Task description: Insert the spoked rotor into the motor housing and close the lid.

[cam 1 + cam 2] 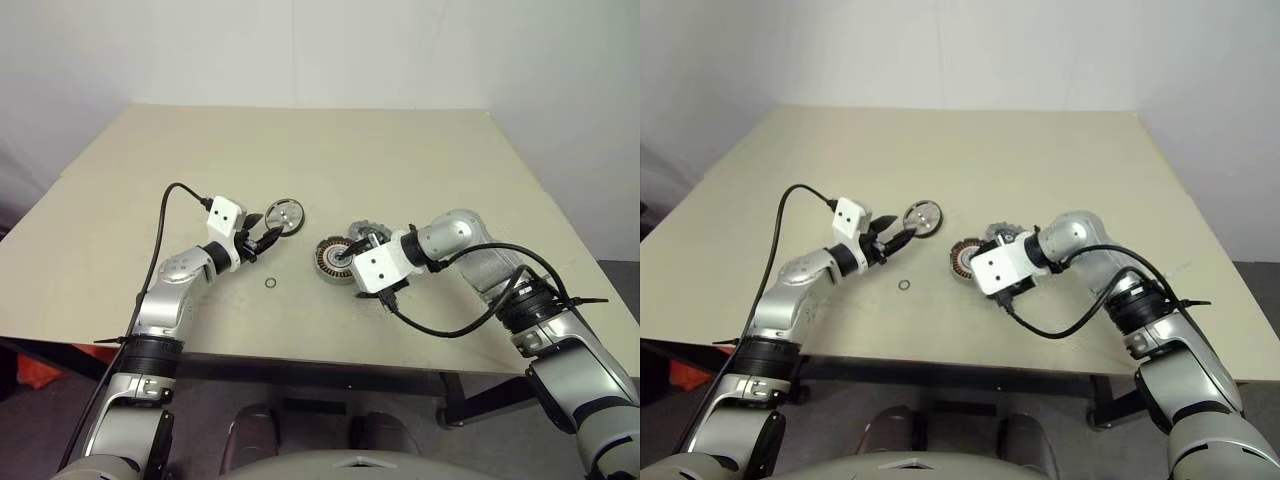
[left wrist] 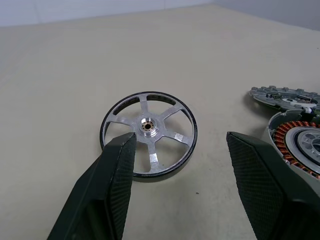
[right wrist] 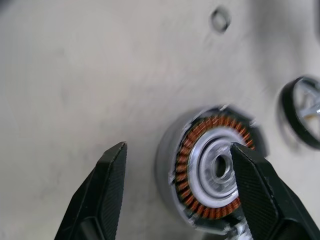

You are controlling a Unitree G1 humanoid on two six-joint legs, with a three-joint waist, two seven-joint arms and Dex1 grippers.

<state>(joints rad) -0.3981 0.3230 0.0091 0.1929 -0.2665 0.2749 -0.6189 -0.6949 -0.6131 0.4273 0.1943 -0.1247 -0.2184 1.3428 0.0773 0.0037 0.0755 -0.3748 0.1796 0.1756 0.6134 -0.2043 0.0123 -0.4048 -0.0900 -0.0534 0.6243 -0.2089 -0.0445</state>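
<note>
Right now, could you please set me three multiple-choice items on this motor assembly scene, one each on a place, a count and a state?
1. Where does the spoked rotor lie?
A. on the table just ahead of the left gripper
B. inside the motor housing
C. on the floor

2. How many spokes does the rotor have?
A. three
B. six
C. eight

3. How do the right gripper fingers stand?
A. shut on the rotor
B. open above the motor housing
C. shut on the lid

Answers: 1 A, it lies flat before the left fingers; 2 B, six silvery arms leave the hub; 3 B, both fingers stand apart, holding nothing.
</note>
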